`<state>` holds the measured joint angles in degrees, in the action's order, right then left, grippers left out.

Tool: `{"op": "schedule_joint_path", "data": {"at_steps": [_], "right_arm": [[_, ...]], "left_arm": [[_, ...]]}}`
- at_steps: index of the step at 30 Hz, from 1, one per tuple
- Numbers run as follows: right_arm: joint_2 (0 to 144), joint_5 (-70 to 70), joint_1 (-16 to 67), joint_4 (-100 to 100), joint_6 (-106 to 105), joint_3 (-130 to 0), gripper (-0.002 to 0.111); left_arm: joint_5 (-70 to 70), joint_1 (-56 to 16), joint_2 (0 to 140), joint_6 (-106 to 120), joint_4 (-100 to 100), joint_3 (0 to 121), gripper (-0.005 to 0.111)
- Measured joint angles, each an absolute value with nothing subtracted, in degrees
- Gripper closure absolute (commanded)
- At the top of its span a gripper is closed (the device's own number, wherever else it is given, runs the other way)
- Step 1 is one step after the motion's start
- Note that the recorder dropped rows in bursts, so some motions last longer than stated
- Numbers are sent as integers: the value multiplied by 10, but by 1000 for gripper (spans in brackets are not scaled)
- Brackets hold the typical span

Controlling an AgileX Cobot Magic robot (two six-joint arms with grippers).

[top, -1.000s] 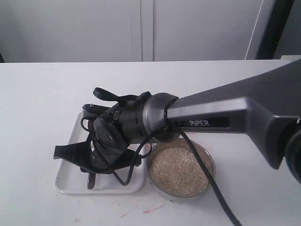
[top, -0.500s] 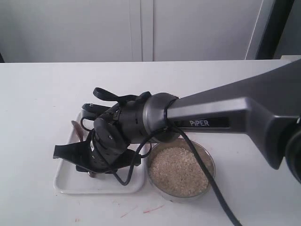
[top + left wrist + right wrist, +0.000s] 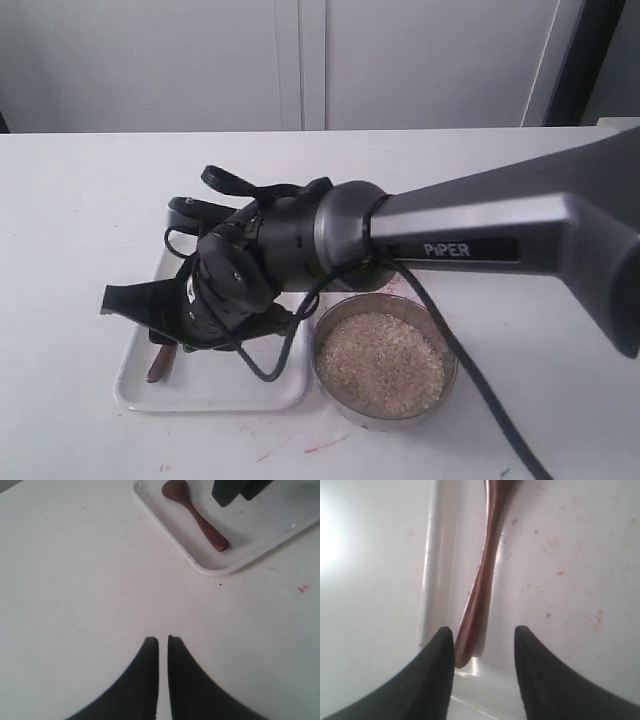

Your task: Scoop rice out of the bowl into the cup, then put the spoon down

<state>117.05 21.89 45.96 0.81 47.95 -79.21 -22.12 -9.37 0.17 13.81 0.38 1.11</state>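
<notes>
The dark wooden spoon [image 3: 197, 517] lies flat in the white tray [image 3: 240, 555], near the tray's left rim; in the exterior view only its handle end [image 3: 160, 362] shows below the arm. My right gripper [image 3: 484, 632] hangs open just over that handle [image 3: 482, 590], one finger beside it and nothing gripped. The right gripper [image 3: 135, 318] reaches across to the tray. The metal bowl [image 3: 452, 362] of rice [image 3: 378, 360] stands right of the tray. The cup is hidden. My left gripper [image 3: 163, 639] is shut and empty over bare table.
The right arm [image 3: 470, 235] stretches across the table above the bowl's far side, with a black cable [image 3: 440, 345] hanging over the bowl. Small red marks [image 3: 325, 443] dot the table in front of the tray. A white wall stands behind.
The right gripper has opened and let go of the spoon, which now lies further left in the tray. The gripper has lifted slightly and shifted left.
</notes>
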Motion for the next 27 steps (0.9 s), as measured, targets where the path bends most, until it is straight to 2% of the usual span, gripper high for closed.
{"op": "schedule_joint_path", "data": {"at_steps": [3,6,9,14,27], "right_arm": [[1155,217,460,8,479,-792,70],[1137,217,460,8,479,-792,75],[1120,217,460,8,479,-792,84],[1087,222,460,8,470,-792,108],[979,235,460,8,324,-792,108]], "left_arm": [[-221,-94,2,138,4,11,92],[-221,-94,2,138,4,11,92],[-221,-94,2,138,4,11,92],[-221,-94,2,138,4,11,92],[-221,-94,2,138,4,11,92]]}}
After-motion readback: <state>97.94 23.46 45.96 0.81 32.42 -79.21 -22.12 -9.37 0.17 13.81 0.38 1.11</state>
